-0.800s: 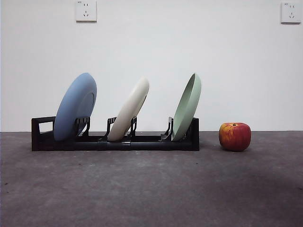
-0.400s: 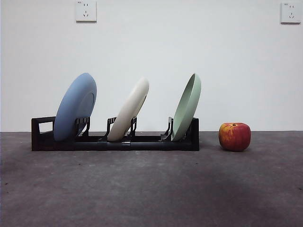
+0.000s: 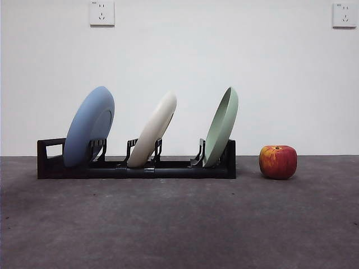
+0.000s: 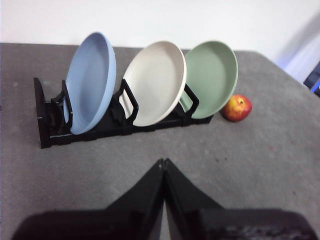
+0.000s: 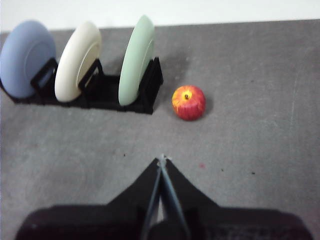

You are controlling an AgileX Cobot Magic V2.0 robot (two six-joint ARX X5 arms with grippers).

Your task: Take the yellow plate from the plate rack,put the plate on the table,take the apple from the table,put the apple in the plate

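The table is bare apart from the rack, which stands along its far side and carries three plates leaning in their slots: a blue plate at the frame end, the yellow plate in the middle, and a green plate at the end nearest the apple. The apple sits on the table just beside that end, clear of the rack.

Neither arm appears in the front view. Both wrist views look down on the scene from well back: the left gripper and the right gripper each have their jaws pressed together, holding nothing.

By my reading, the first step has not begun. Next, one gripper needs to part its jaws, approach the yellow plate's upper rim between its neighbours, and lift it out without knocking either.
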